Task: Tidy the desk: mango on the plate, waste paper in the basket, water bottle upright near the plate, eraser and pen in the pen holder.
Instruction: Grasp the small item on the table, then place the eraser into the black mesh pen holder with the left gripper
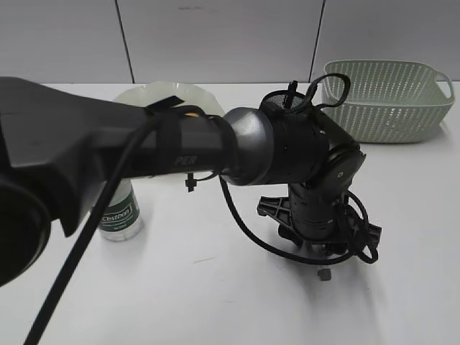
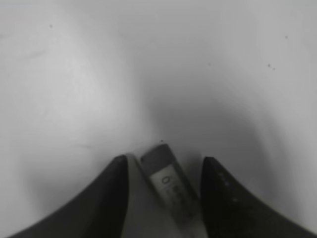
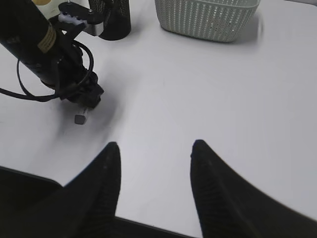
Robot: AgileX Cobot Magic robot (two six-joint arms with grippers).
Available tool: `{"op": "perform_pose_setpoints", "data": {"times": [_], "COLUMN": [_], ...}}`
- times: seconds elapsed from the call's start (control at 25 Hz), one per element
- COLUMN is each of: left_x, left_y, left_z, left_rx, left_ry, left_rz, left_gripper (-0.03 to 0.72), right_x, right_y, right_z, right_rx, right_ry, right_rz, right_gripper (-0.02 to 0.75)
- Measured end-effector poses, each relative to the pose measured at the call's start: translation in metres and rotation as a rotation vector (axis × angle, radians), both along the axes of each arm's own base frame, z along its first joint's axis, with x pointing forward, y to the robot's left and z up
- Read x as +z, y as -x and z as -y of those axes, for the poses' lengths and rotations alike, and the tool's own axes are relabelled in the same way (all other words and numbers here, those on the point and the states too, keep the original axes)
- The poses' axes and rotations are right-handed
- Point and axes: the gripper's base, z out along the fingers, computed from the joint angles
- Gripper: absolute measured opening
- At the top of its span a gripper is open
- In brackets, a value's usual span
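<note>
The right end effector (image 3: 153, 163) hangs over the near part of the tabletop (image 3: 237, 109), fingers apart, holding nothing. Farther in, mid-tabletop, the left end effector (image 2: 163, 171) points straight down with its fingers spread either side of the eraser (image 2: 171, 186), which lies flat between them; whether they touch it cannot be told. The water bottle (image 1: 121, 212) stands upright left of it. Toward the far edge sit the plate (image 1: 169, 97), the pen holder (image 3: 113, 20) and, at the far right corner, the basket (image 1: 388, 97).
</note>
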Motion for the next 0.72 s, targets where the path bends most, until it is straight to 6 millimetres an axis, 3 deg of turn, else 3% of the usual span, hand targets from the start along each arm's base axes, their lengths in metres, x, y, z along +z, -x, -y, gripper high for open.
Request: {"op": "perform_pose_setpoints", "data": {"times": [0.12, 0.16, 0.36, 0.44, 0.6, 0.72], "left_x": [-0.001, -0.001, 0.012, 0.042, 0.127, 0.164], "left_y": [-0.001, -0.002, -0.008, -0.018, -0.055, -0.091], "left_z": [-0.003, -0.003, -0.003, -0.003, -0.019, -0.042], "left_rx": [-0.015, -0.017, -0.08, -0.123, -0.159, -0.164], "left_ry": [-0.039, -0.042, -0.047, 0.01, 0.233, 0.385], "left_rz": [0.021, 0.027, 0.148, 0.289, 0.616, 0.78], "left_gripper": [0.162, 0.138, 0.142, 0.142, 0.142, 0.142], "right_x": [0.0, 0.0, 0.0, 0.0, 0.0, 0.0], "right_y": [0.0, 0.0, 0.0, 0.0, 0.0, 0.0], "right_z": [0.0, 0.0, 0.0, 0.0, 0.0, 0.0], "right_rx": [0.0, 0.0, 0.0, 0.0, 0.0, 0.0], "right_ry": [0.0, 0.0, 0.0, 0.001, 0.001, 0.001], "right_rz": [0.0, 0.0, 0.0, 0.0, 0.0, 0.0], "right_gripper": [0.372, 0.372, 0.372, 0.372, 0.372, 0.372]}}
